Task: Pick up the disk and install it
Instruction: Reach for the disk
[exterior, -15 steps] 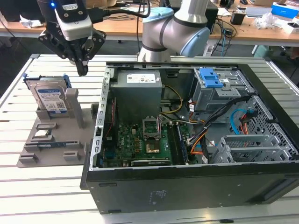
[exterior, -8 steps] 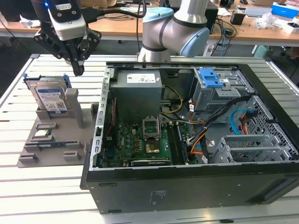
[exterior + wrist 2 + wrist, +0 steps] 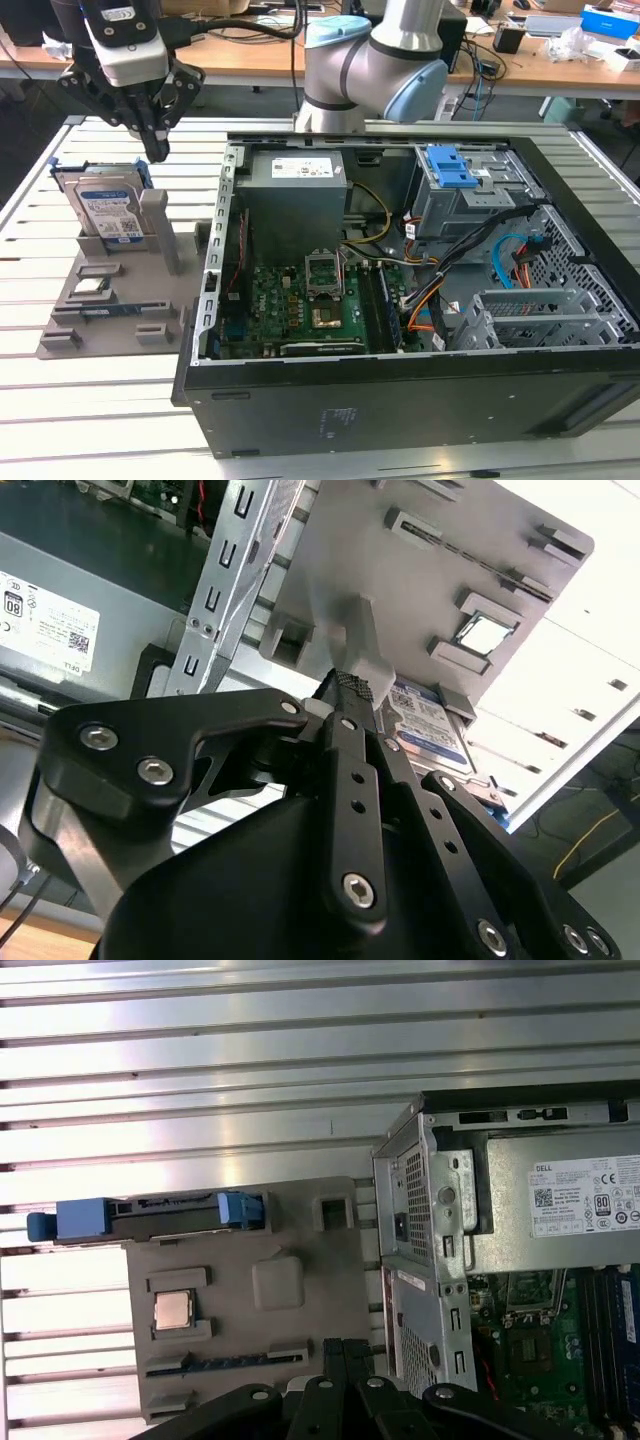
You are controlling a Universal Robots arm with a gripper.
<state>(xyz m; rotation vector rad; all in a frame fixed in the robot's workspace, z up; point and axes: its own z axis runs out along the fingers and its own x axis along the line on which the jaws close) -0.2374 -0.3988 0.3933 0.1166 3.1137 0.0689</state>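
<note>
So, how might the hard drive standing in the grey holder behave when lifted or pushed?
Probably rigid and heavy for its size: the hard drive has a metal body in a blue frame. Standing on edge in the grey holder, it might tip if pushed sideways.

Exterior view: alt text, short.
The gripper, shut and empty, hangs near the top of the disk, which stands on edge in a grey fixture on the table. At the exterior view's right of it lies an open computer case.
</note>
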